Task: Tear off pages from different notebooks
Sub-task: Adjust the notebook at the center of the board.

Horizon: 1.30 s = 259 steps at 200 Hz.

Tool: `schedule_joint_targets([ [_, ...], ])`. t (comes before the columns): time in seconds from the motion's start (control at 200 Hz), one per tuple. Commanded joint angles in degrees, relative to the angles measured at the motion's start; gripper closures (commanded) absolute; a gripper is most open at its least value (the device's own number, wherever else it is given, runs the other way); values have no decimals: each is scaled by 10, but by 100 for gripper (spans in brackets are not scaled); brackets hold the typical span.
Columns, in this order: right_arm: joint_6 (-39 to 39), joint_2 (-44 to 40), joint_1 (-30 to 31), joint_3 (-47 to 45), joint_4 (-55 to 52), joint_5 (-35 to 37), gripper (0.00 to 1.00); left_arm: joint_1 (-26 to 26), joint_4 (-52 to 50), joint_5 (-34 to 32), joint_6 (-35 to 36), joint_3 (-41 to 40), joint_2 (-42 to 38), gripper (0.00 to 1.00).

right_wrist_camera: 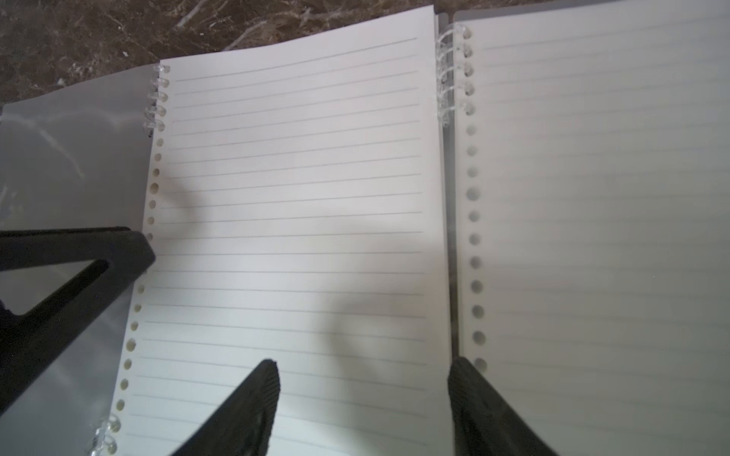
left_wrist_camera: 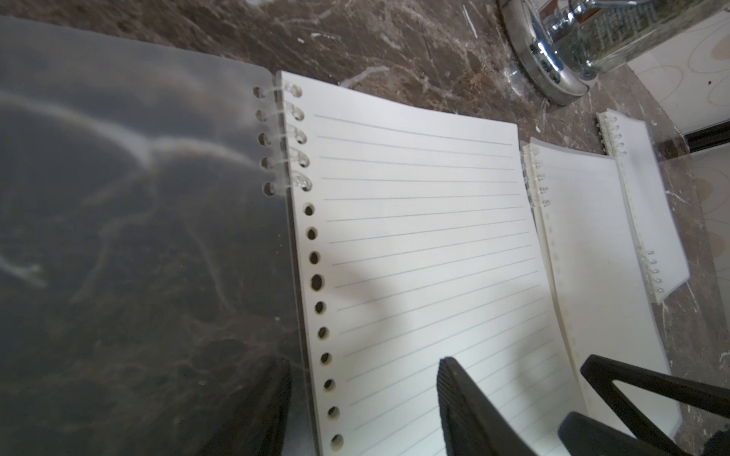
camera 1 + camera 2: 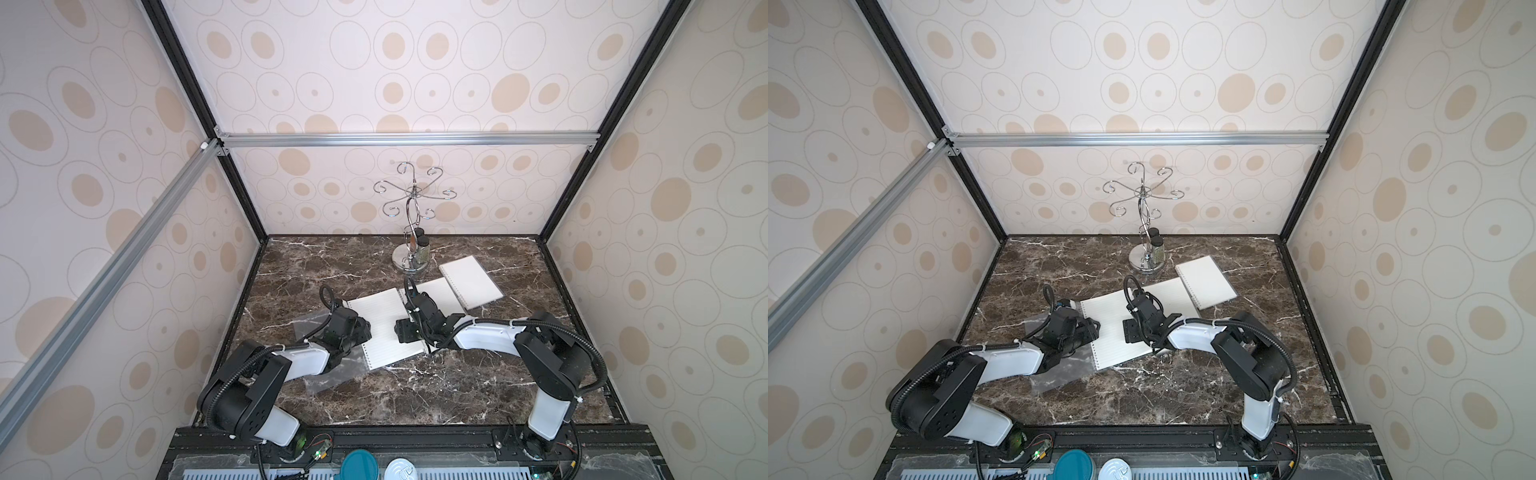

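Open surface [image 3: 415,395] lay nearest. The left jaws stood open and empty, straddling the open notebook's [image 3: 384,332] punched edge beside its flipped cover [image 2: 138,237]; the right jaws, wider, empty, straddled the top page's [image 1: 296,217] free edge just beside the second notebook [image 1: 592,197]. Only wrist views showed clear rings [image 2: 294,134] at the spine's ends. The third notebook [image 3: 471,280] lay beyond, near a chrome stand [image 3: 409,264].
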Motion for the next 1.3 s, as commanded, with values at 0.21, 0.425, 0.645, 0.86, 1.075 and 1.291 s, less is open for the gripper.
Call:
schedule_joint_targets([
  [0.21,45,65,25,1,-2,-19,32,38,-71,-16,40,47,26,40],
  [0.425,88,68,74,-47,50,-23,32,57,-71,1,66,86,66,40],
  [0.645,91,78,100,-36,40,2,32,58,-17,50,57,61,73,42],
  [0.86,78,112,100,13,17,-18,33,37,43,74,30,-27,28,42],
  [1.075,48,83,92,41,-33,38,32,23,72,85,16,-76,0,41],
  [1.291,14,50,57,62,-65,68,31,24,56,63,23,-68,1,41],
])
